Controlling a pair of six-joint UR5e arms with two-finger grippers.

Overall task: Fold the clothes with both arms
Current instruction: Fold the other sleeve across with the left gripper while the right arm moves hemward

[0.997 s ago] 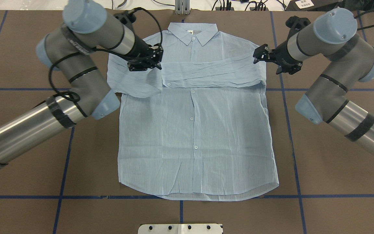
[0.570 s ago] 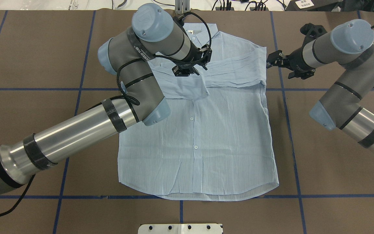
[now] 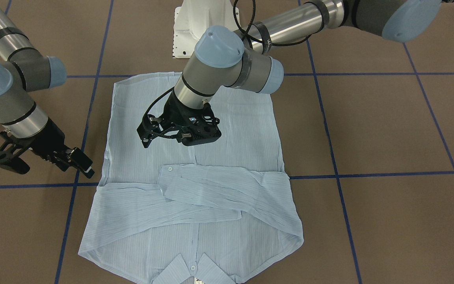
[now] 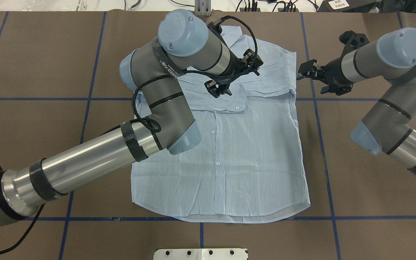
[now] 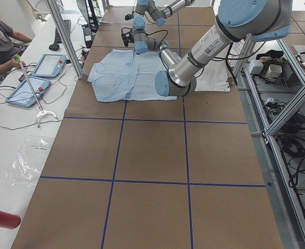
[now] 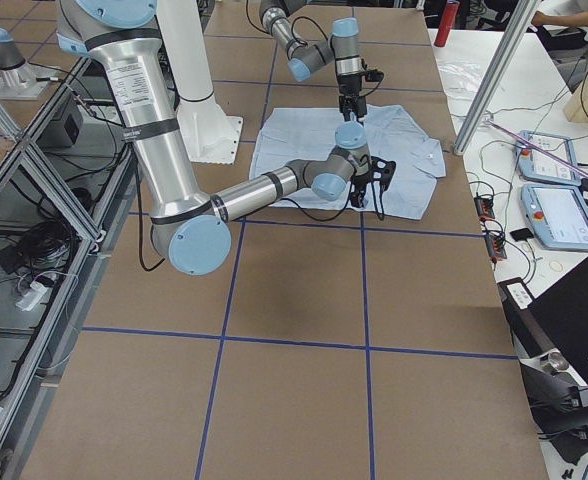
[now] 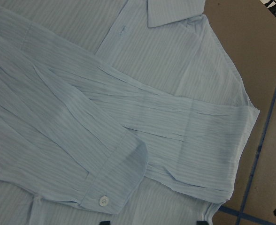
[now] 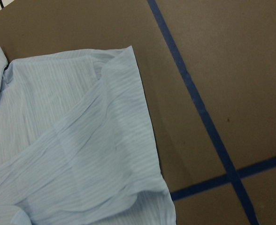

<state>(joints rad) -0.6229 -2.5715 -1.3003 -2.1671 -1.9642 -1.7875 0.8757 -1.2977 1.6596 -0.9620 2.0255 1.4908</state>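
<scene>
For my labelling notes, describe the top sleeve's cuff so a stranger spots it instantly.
Start at the pale-blue shirt flat on the brown table. Two sleeves cross its chest; follow the top sleeve to its free end. That cuff overlaps the other sleeve and shows one white button at its corner.

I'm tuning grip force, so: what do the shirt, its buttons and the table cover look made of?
Shirt: thin woven cloth, probably cotton or a blend, matte; fine stripes, soft creases, semi-sheer where layers overlap.
Buttons: likely white plastic, slightly glossy, small and round.
Table cover: matte brown sheet, perhaps paper or card; the look leaves it open.
</scene>
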